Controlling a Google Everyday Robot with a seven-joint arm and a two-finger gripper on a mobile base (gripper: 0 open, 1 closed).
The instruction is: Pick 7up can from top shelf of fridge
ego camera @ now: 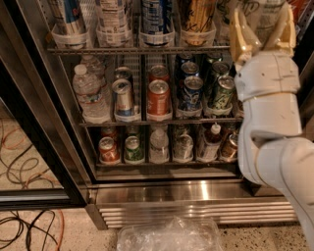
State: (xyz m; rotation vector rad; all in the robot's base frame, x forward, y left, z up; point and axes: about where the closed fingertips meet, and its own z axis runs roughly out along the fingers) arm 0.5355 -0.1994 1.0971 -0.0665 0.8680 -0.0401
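The fridge (45,128) stands open with its wire racks in view. The top shelf (137,50) carries a row of clear cup holders with tall cans: blue-white, white, blue and gold. No green 7up can shows clearly. My gripper (261,27) is at the right end of the top shelf, pointing up, its two beige fingers (240,34) spread open. A pale surface with dark print (260,11) shows between them; I cannot tell if it is the 7up can. The white arm hides the rest of that corner.
The middle rack holds a water bottle (91,95), a red can (158,98) and short green-silver cans (223,91). The lower rack holds more short cans and small bottles. The steel louvred base (196,212) is below. A clear plastic bag (169,235) and cables (29,225) lie on the floor.
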